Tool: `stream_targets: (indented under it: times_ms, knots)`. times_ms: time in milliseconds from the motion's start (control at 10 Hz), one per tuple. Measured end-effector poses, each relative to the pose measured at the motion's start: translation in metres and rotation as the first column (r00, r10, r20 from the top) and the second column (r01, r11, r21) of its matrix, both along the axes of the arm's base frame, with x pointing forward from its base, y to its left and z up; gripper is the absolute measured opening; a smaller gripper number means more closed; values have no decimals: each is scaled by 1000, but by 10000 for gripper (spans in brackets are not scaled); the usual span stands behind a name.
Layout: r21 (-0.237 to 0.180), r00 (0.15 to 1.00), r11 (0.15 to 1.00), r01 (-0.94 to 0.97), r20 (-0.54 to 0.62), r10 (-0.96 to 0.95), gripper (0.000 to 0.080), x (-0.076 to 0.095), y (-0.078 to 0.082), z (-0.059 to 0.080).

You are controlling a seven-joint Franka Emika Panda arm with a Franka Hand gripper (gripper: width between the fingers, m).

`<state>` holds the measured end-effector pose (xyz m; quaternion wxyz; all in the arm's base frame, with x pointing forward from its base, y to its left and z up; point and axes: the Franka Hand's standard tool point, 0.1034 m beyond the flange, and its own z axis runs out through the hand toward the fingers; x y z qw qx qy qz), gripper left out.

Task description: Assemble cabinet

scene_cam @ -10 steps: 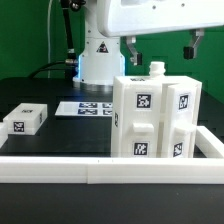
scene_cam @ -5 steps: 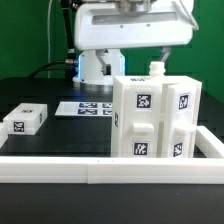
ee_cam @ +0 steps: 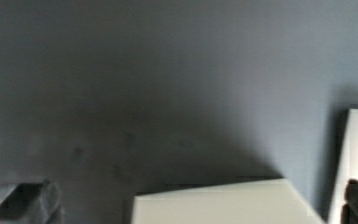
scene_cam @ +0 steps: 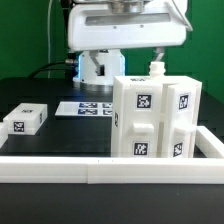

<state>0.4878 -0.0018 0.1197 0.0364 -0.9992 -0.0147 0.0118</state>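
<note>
The white arm housing [scene_cam: 128, 25] has slid toward the exterior view's left. Left to right on the black worktop [scene_cam: 60, 138]: small white tagged slab [scene_cam: 25, 120], marker board [scene_cam: 85, 108], large white plastic cabinet box [scene_cam: 155, 118]. The wrist view shows the hand [ee_cam: 194, 205], blurred and cut off: fingers [ee_cam: 25, 200] wide apart, holding nothing.
</note>
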Motion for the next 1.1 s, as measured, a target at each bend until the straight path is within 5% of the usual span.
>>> stream_targets:
  times_ms: [500,900,1100]
  knots:
    - [-24,1000,1000,-20,-19,20,797,-32,-109,-26]
    - [-28,1000,999,-19,-16,18,797,-33,-127,-25]
    - [-49,1000,999,6,-12,-7,797,-40,-152,-36]
